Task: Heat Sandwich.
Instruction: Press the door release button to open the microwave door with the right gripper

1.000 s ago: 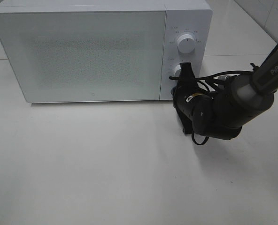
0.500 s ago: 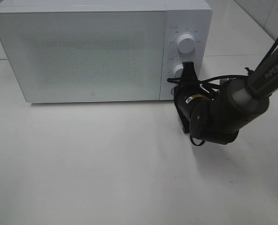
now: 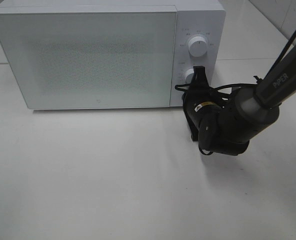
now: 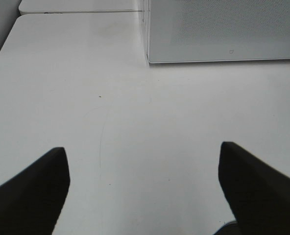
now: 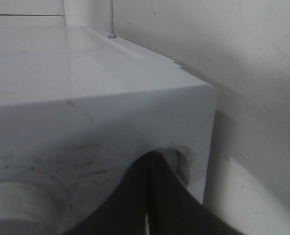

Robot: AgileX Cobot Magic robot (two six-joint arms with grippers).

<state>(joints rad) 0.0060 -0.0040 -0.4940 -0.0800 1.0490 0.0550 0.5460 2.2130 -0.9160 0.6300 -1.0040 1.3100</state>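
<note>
Exterior high view: a white microwave (image 3: pixel 88 55), door shut, stands on a pale surface (image 3: pixel 113 175). The right gripper (image 3: pixel 199 71), jaws together, points at its lower dial (image 3: pixel 189 76). Left wrist view: the left gripper (image 4: pixel 141 147) hangs over the surface, jaws wide apart. The sandwich is hidden in every view.

Bare white tabletop (image 3: pixel 113 190), soft light

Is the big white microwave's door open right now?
No, the white box-shaped microwave has its frosted door shut flat against its front.
</note>
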